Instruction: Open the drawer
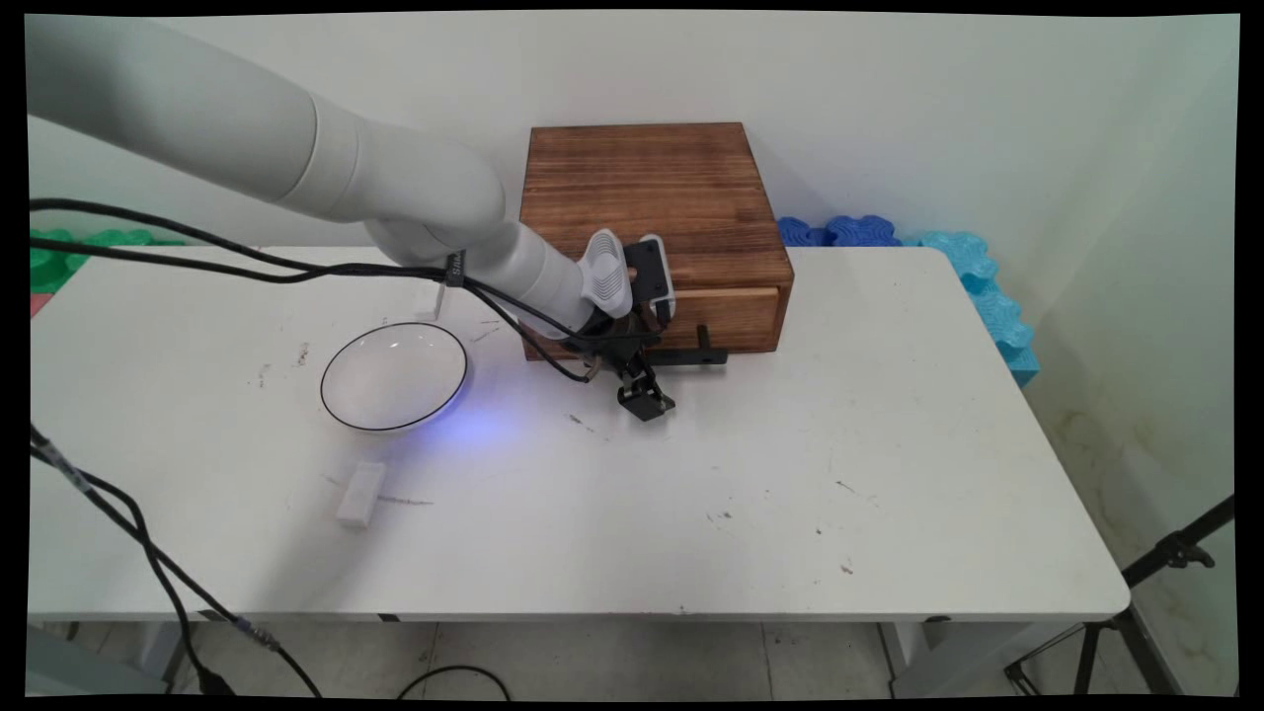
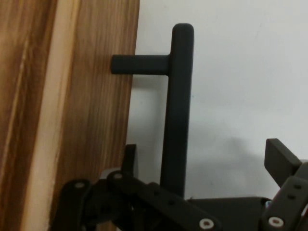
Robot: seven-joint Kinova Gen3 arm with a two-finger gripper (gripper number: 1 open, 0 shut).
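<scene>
Nearest my side of the white table there's a little white block lying flat, off toward the left. A bit further back sits a shallow white bowl with a dark rim, upright, well apart from the block. Right of the bowl is my gripper, low over the tabletop, right at the front of the wooden drawer box. From the hand view the claw is spread wide: one finger sits in the gap between the drawer front and the black bar handle, the other finger is out on the far side, so the handle runs between them, not squeezed. Behind the box, blue foam pieces lie along the wall.
</scene>
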